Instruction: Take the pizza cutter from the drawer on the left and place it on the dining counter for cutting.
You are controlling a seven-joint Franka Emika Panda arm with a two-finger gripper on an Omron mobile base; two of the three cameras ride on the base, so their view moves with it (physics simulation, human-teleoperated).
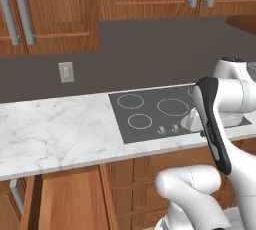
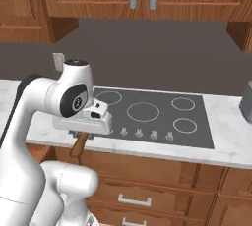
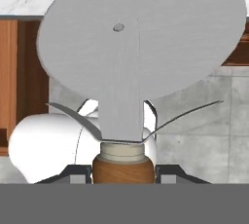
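Observation:
My gripper [image 3: 122,173] is shut on the pizza cutter [image 3: 141,38], holding it by the brown wooden handle [image 3: 121,169]. The round silver-grey wheel takes up most of the hand view. In the right base view the gripper [image 2: 79,134] hovers at the front edge of the cooktop counter, and the cutter's handle [image 2: 78,147] hangs down below the hand. The drawer [image 1: 70,199] stands pulled out at the lower left, with plain wood inside. The dining counter is out of view.
A white marble counter [image 1: 55,129] with a black cooktop [image 2: 147,114] runs along the grey wall. Wood cabinets hang above it and more drawers [image 2: 138,198] sit below it. A wall outlet [image 1: 66,72] is set left of the cooktop. A grey object [image 2: 246,103] stands at the right edge.

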